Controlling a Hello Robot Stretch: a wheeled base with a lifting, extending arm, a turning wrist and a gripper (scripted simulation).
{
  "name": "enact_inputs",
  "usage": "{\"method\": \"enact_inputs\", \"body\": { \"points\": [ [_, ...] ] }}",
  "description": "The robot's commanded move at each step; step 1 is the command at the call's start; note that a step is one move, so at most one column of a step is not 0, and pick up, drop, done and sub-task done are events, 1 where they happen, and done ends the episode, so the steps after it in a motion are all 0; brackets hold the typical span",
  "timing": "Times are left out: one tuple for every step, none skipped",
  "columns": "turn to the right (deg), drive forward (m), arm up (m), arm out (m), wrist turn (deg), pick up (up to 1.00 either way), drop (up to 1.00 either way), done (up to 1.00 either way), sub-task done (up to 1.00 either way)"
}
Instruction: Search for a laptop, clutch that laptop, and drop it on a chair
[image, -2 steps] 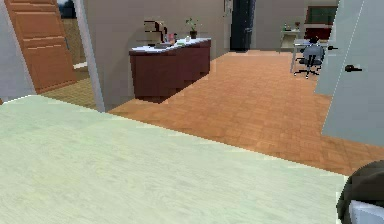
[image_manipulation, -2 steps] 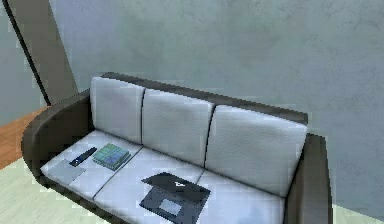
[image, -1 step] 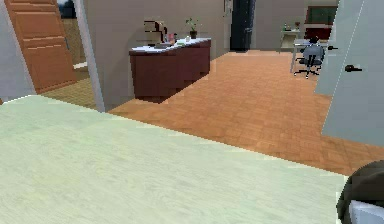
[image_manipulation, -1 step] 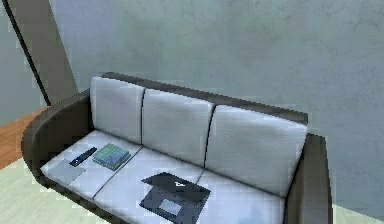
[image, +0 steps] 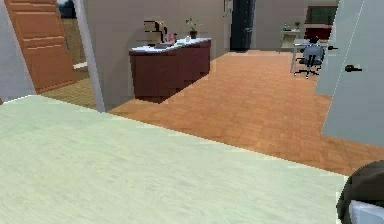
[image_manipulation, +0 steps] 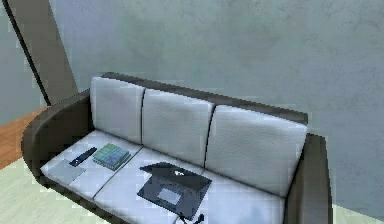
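A dark laptop (image_manipulation: 174, 184) lies on the middle seat cushion of a three-seat sofa (image_manipulation: 180, 125) with white cushions and a dark frame, in the arm side view. Its lid looks folded back, nearly flat. Far off at the forward view's upper right stands a wheeled office chair (image: 311, 57) beside a white desk (image: 293, 43).
On the sofa's left seat lie a dark remote (image_manipulation: 83, 156), a green book (image_manipulation: 112, 154) and a flat grey thing (image_manipulation: 64, 171). A dark red cabinet (image: 170, 68) with small items stands on the orange tiled floor (image: 250, 105). A pale green rug (image: 130, 170) lies in front. A grey door (image: 358, 75) stands at the right.
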Motion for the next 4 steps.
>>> {"method": "enact_inputs", "body": {
  "points": [
    [0.0, 0.0, 0.5, 0.0, 0.0, 0.0, 0.0, 0.0, 0.0],
    [0.0, 0.0, 0.16, 0.0, 0.0, 0.0, 0.0, 0.0, 0.0],
    [0.0, 0.0, 0.0, 0.0, -45.0, 0.0, 0.0, 0.0, 0.0],
    [0.0, 0.0, 0.0, 0.0, -45.0, 0.0, 0.0, 0.0, 0.0]
  ]
}}
